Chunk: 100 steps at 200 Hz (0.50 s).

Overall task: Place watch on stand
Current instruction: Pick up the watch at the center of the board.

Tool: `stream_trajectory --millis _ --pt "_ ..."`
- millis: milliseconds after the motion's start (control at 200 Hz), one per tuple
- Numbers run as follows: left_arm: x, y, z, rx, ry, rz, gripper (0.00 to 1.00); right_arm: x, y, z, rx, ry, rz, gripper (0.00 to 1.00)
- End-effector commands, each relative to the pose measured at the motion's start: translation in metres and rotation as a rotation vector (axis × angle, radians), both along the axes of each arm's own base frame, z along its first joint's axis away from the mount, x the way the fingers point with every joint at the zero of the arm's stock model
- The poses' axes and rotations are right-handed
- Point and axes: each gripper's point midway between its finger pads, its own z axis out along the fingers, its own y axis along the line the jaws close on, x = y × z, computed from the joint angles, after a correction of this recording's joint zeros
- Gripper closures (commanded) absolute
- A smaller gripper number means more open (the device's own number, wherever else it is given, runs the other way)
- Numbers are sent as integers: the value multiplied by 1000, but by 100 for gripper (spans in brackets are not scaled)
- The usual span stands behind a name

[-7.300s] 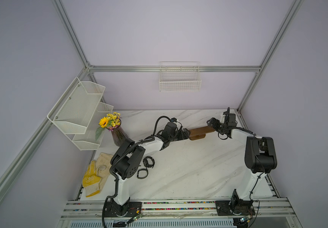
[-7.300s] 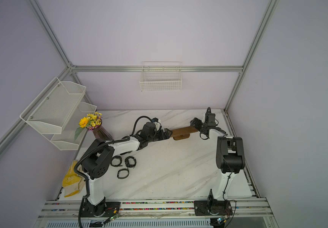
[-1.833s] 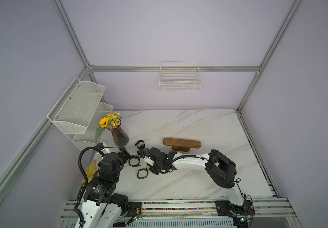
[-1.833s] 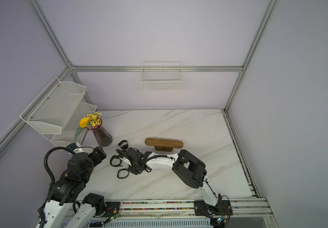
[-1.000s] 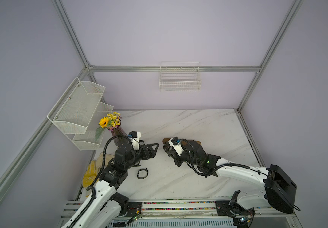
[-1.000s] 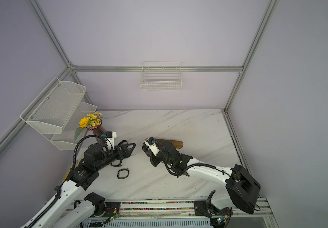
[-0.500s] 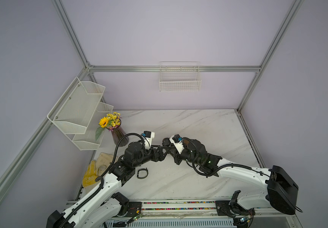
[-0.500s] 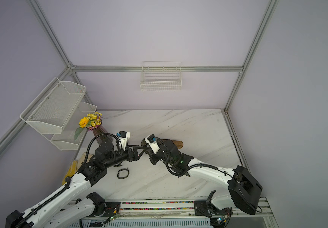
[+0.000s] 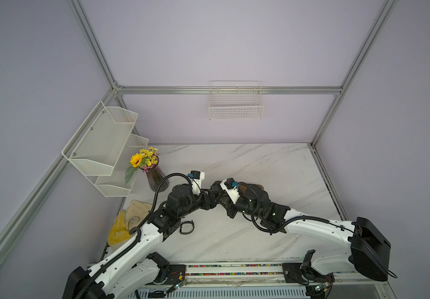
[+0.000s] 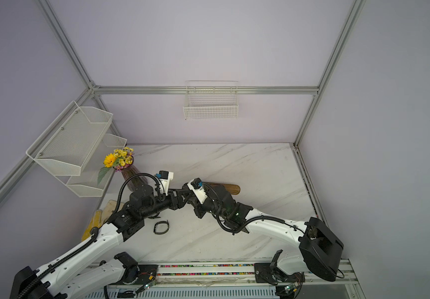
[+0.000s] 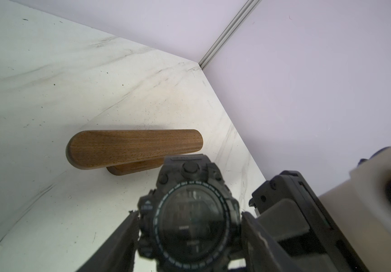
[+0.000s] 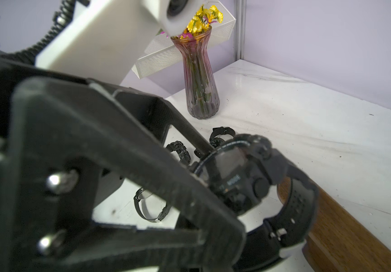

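Observation:
A chunky black watch (image 11: 192, 226) hangs in the air between my two grippers, just in front of the stand's left end. In the right wrist view the watch (image 12: 237, 179) is tilted, with its strap looping down. My left gripper (image 11: 189, 214) has its two fingers on opposite sides of the case. My right gripper (image 9: 217, 197) is shut on the strap; its own fingers are blurred in the right wrist view. The stand (image 11: 133, 148), a brown wooden bar on a small base, is bare. Both top views show only the right end of the stand (image 10: 230, 188).
More black watches lie on the marble table left of centre: one thin-banded watch (image 9: 186, 227) and two more (image 12: 178, 150) nearer the vase (image 9: 157, 178). A yellow glove (image 9: 119, 231) lies at the table's left edge. Wire shelves (image 9: 105, 150) hang on the left wall.
My left arm has reached right to meet the right gripper, and its jaws have narrowed around the watch case. The right arm has picked up the watch.

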Motion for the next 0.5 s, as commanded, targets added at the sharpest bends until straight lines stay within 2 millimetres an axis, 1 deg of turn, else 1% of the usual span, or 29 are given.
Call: stream_trajectory --millis 0,70,130,170,215,270,335,410,495 --pt "7 -2 21 -15 -70 12 38 -5 8 18 59 -32 21 100" --pt "7 -2 22 -19 -75 13 42 -5 9 17 57 -32 17 100" --pt "7 -3 22 -14 -79 3 49 -3 7 15 52 -33 -5 100" --pt "6 -4 21 -7 -79 -4 52 0 5 14 49 -32 -27 100" --pt "5 -5 19 -4 -78 -13 55 3 2 13 44 -36 -49 100" --pt "5 -6 16 7 -78 -23 56 5 -2 12 40 -36 -72 96" --pt "5 -8 13 30 -81 -37 57 7 -5 11 36 -32 -91 87" --pt "7 -9 11 59 -101 -44 58 8 -10 9 31 -24 -112 66" --pt "11 -7 8 123 -137 -36 57 8 -22 5 14 -14 -140 51"
